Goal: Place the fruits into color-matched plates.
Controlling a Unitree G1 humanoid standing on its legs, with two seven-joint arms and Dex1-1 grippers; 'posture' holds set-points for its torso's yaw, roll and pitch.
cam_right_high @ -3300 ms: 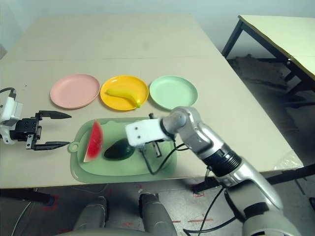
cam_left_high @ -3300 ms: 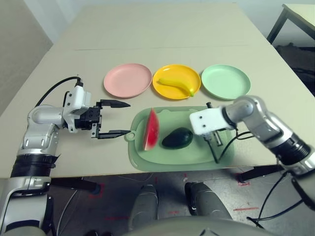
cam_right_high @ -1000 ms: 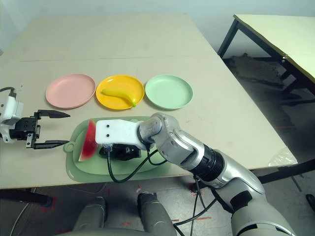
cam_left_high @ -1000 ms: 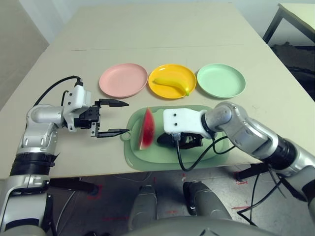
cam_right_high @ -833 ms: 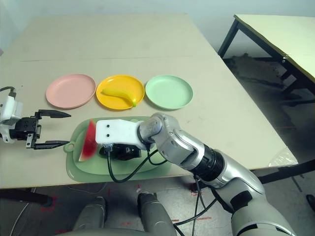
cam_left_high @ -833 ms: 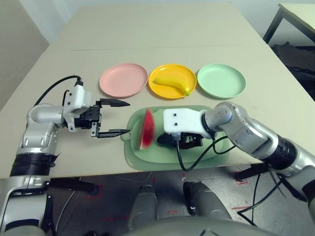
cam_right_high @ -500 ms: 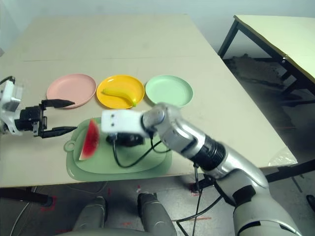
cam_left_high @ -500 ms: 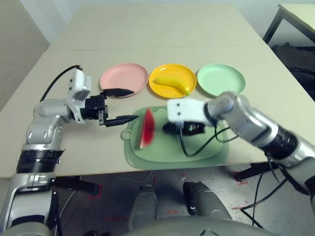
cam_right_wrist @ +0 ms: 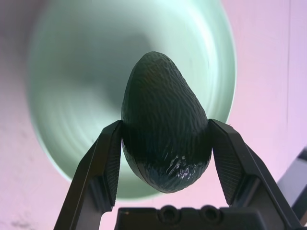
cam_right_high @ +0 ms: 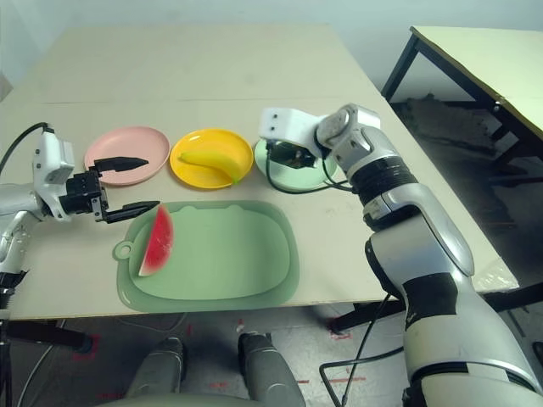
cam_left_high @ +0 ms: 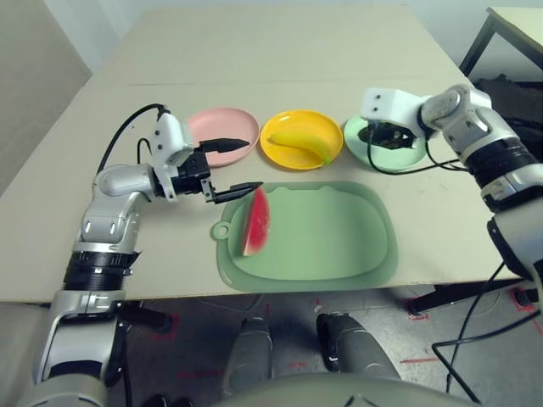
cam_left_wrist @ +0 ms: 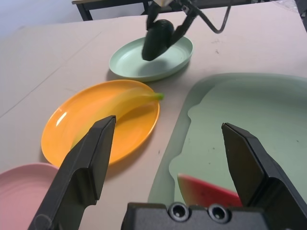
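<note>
My right gripper (cam_right_wrist: 164,125) is shut on the dark green avocado (cam_right_wrist: 165,139), holding it over the mint green plate (cam_left_high: 409,156) at the back right. I cannot tell whether the avocado (cam_left_wrist: 157,39) touches the plate. The yellow banana (cam_left_high: 299,142) lies in the yellow plate (cam_left_high: 280,157). The pink plate (cam_left_high: 222,131) holds nothing. A red watermelon wedge (cam_left_high: 257,222) stands on its rind at the left end of the green mat (cam_left_high: 339,246). My left gripper (cam_left_high: 254,163) is open just beyond the wedge's far tip, its fingers pointing right.
The three plates stand in a row behind the mat. The mat's middle and right part are bare. A black cable hangs from my right gripper over the mint plate. Another table (cam_right_high: 492,59) stands off to the right.
My right gripper lifted the avocado off the mat and carried it back to the mint plate. My left arm moved forward and right, from beside the mat to the wedge's far tip.
</note>
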